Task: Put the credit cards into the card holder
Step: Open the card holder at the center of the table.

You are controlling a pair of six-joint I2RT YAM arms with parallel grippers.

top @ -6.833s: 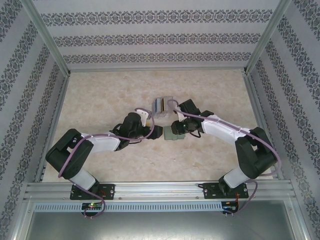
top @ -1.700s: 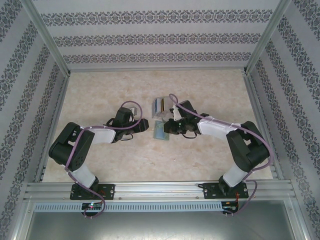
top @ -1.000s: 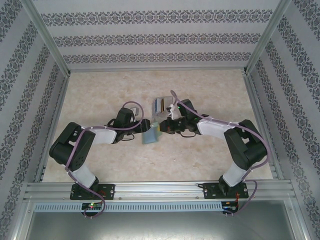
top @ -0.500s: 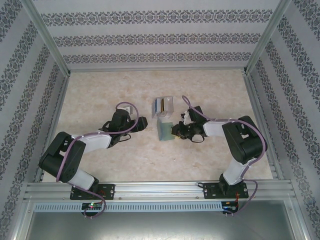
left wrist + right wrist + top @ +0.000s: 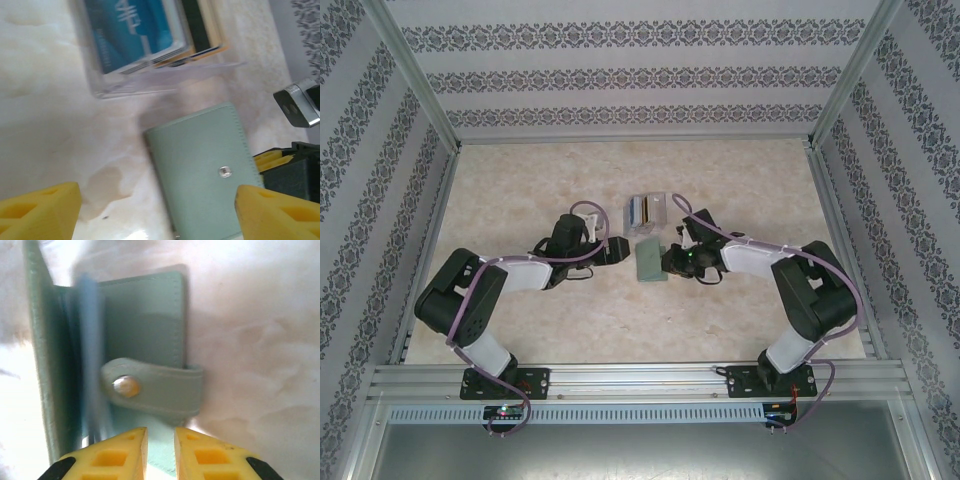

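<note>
The grey-green card holder [image 5: 649,260] lies on the table just in front of a clear slotted rack [image 5: 647,211]. In the left wrist view its cover [image 5: 202,175] faces up with a metal snap [image 5: 225,172]. From the right wrist I see it ajar, with the strap [image 5: 160,387] loose and light blue pockets [image 5: 90,365] inside. Credit cards [image 5: 135,30] stand in the rack, a blue one in front. My left gripper [image 5: 618,250] [image 5: 156,200] stands wide open at the holder's left edge. My right gripper [image 5: 669,262] [image 5: 160,440] is at its right edge, jaws parted narrowly over the cover's rim.
The marble-patterned table [image 5: 540,190] is fenced by aluminium rails and patterned walls on three sides. The clear rack [image 5: 150,75] sits a short way behind the holder. There is bare table to the left, right and front of the arms.
A second ago the holder was tilted up between the grippers; now it lies flat. The right jaws have closed a little. The left gripper drew back, then came in again to the holder's left.
</note>
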